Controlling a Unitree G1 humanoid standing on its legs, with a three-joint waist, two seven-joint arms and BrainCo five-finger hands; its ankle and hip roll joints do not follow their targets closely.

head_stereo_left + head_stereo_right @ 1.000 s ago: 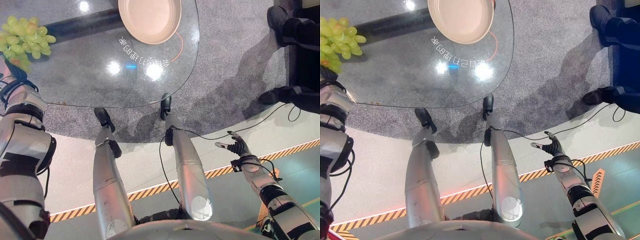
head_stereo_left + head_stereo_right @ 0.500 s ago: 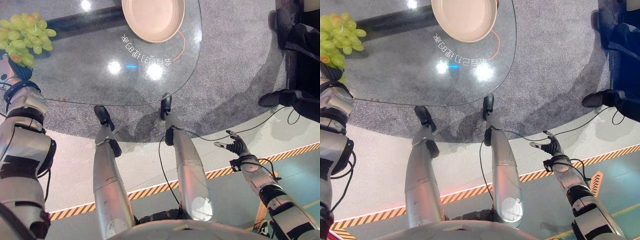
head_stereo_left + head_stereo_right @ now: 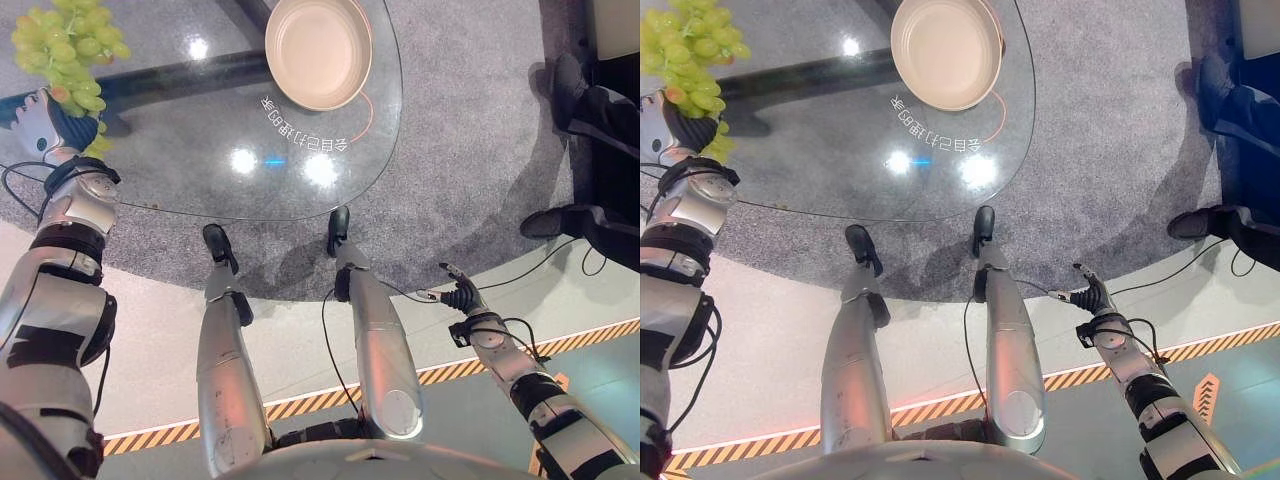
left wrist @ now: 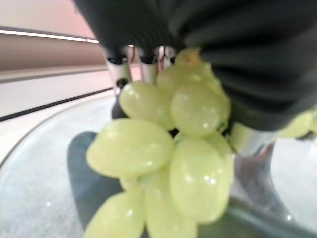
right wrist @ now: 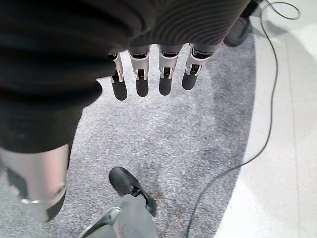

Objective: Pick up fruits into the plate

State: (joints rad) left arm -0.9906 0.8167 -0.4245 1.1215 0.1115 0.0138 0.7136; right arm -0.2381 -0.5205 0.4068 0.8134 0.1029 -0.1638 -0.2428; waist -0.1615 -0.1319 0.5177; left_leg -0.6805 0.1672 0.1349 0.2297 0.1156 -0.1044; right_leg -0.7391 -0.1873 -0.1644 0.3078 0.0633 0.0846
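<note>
While the left hand (image 3: 40, 115) curled round the grape bunch (image 3: 70, 40) above the glass table (image 3: 180, 150), well left of the plate (image 3: 318, 50), the right hand (image 3: 458, 296) hung off the table. The left wrist view showed soft, easily bruised grapes (image 4: 163, 148), probably safest gripped near the stem. The right wrist view showed straight, empty fingers (image 5: 141, 69).

A round clear glass tabletop (image 3: 180, 150) reflecting ceiling lights stands over grey speckled carpet (image 3: 470, 130). Nearer, pale smooth flooring (image 3: 150, 330) carries a yellow-and-black striped tape line (image 3: 300, 403). A seated person's dark shoes (image 3: 556, 218) rest on the carpet.
</note>
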